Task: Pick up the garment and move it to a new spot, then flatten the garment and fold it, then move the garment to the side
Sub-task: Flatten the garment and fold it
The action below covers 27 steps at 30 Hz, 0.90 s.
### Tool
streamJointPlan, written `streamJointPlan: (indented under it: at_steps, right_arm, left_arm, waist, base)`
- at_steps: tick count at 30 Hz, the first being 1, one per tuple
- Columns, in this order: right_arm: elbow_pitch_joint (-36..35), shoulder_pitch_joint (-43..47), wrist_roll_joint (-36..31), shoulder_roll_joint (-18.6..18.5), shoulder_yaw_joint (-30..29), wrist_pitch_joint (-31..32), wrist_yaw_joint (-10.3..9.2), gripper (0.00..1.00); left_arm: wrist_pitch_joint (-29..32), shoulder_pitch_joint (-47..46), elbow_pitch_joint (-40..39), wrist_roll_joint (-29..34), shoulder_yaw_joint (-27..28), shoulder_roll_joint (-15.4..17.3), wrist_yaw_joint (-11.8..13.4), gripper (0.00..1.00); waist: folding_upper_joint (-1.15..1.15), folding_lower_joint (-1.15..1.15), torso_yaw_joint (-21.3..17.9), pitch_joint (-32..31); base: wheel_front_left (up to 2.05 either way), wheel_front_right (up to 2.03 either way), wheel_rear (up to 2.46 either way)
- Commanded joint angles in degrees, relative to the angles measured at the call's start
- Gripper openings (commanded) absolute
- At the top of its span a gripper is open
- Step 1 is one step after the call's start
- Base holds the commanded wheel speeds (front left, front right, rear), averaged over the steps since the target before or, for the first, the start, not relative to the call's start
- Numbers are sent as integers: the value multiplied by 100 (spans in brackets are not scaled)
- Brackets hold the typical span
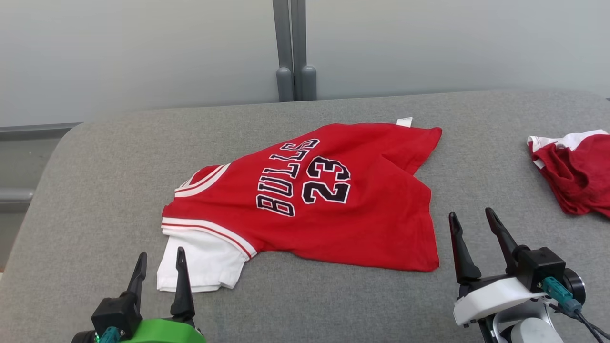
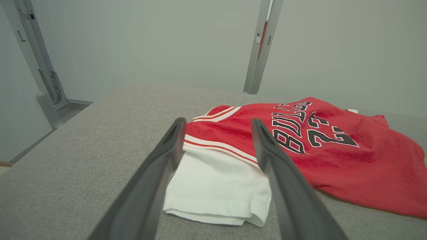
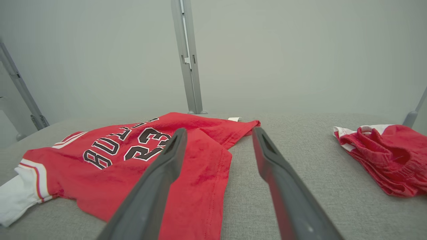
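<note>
The garment [image 1: 333,209] is a red jersey printed BULLS 23, with a white sleeve, lying loosely spread and partly folded in the middle of the grey padded table [image 1: 95,190]. My left gripper [image 1: 159,259] stands open just short of the white sleeve [image 1: 200,262], touching nothing. From the left wrist, the sleeve [image 2: 217,186] lies between and beyond the fingers [image 2: 160,166]. My right gripper [image 1: 472,219] is open too, near the jersey's lower right corner. In the right wrist view the jersey [image 3: 126,160] lies left of the gripper [image 3: 218,133].
A second crumpled red and white garment [image 1: 576,171] lies at the table's right edge, also visible from the right wrist [image 3: 387,156]. A grey post [image 1: 294,52] stands behind the table against a pale wall. The table's left edge curves at the back corner.
</note>
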Motion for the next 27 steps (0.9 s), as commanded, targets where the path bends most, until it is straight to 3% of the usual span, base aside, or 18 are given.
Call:
streamJointPlan:
  at_steps: [1, 20, 27]
  right_arm:
    - [31, 27, 35, -12, 43, -27, -8, 100]
    - [91, -47, 111, -11, 231, -27, -8, 100]
    - [67, -67, 105, -10, 249, -27, -8, 100]
  left_arm:
    - [-15, 112, -31, -5, 28, -16, 27, 100]
    - [-9, 130, 95, 99, 78, -51, 31, 100]
    - [544, -178, 682, 39, 52, 149, -9, 100]
  waist:
    - [0, 0, -6, -26]
    - [0, 0, -2, -29]
    - [0, 0, -25, 88]
  base:
    - [0, 0, 0]
    - [0, 0, 0]
    - [0, 0, 0]
